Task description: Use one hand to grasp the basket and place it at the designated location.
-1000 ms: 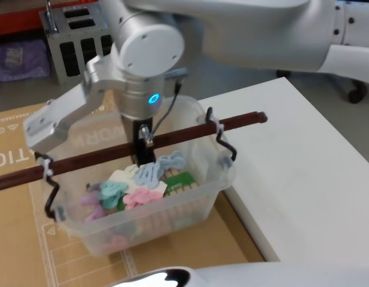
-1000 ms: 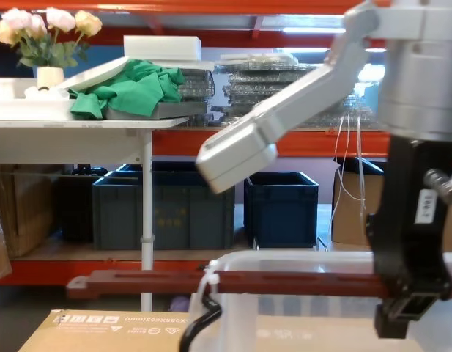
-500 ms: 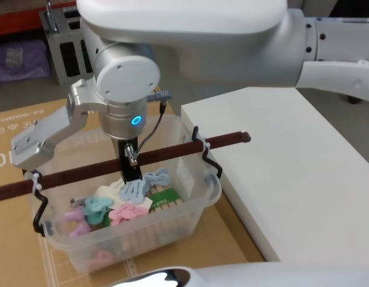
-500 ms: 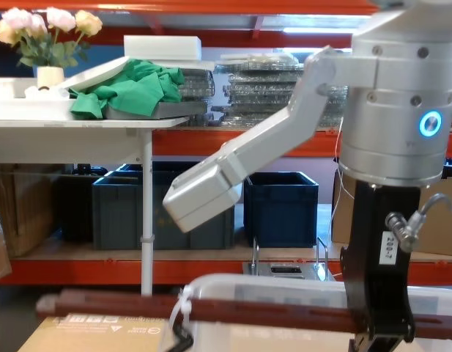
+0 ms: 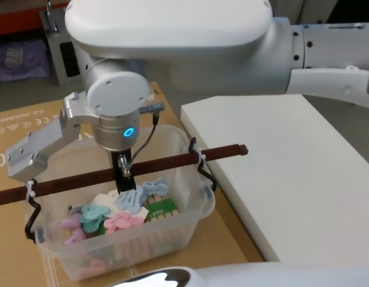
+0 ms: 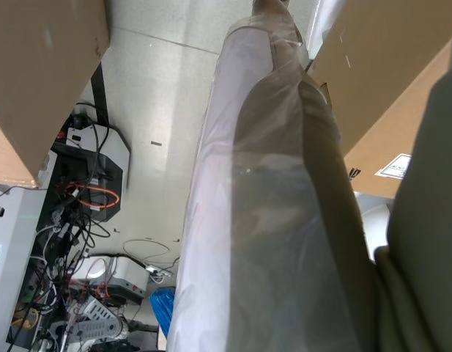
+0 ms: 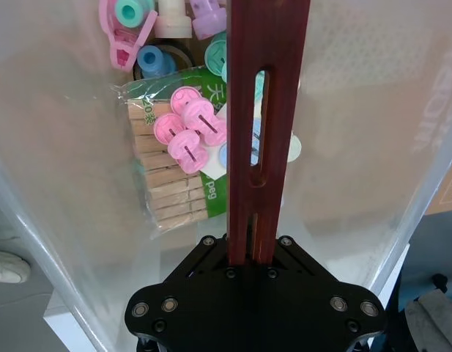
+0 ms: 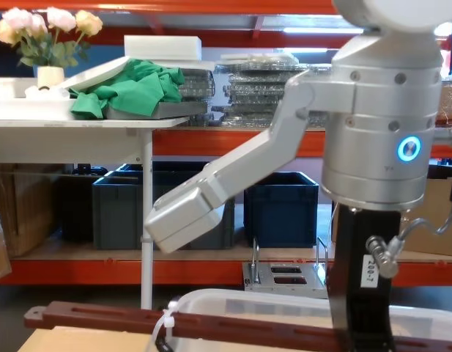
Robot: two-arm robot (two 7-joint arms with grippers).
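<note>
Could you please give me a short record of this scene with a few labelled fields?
Working arm: right gripper, shut on the handle near its middle
Load: basket of clear plastic, above the cardboard box, beside the white table
Contents: wooden pegs, pastel clips
Resting on the box: cannot tell

Right claw [image 8: 362, 337] on basket [image 8: 249, 301] handle [image 8: 94, 316]

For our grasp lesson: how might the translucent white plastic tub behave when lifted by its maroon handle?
Probably light: the translucent white plastic tub holds small clips. Hung on black wire hooks from the maroon bar handle, it may sway. Right gripper's central grip likely limits tipping.
</note>
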